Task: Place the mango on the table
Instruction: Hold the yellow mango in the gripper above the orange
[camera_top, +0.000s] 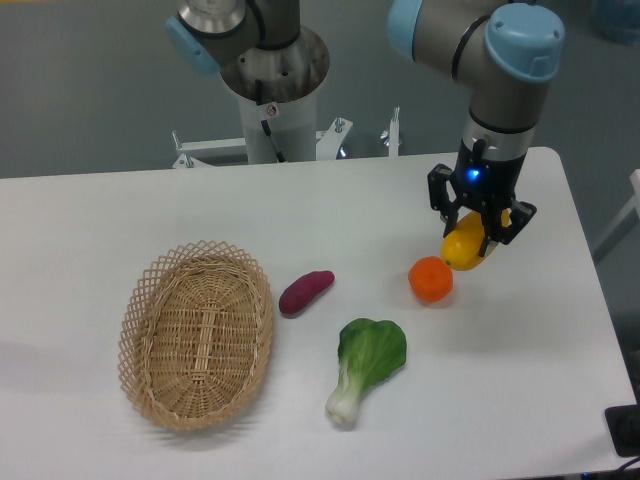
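White table: gripper jaws clamped on mango, prob. well above surface, beside orange fruit.

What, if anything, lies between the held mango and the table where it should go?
Nothing visible does. The tool is shut on the mango well above bare table. The orange sits close to its left, beside the drop spot rather than under it.

Bare white table stretches right of and in front of the gripper holding the mango, while a round orange fruit crowds just beside its lower left.
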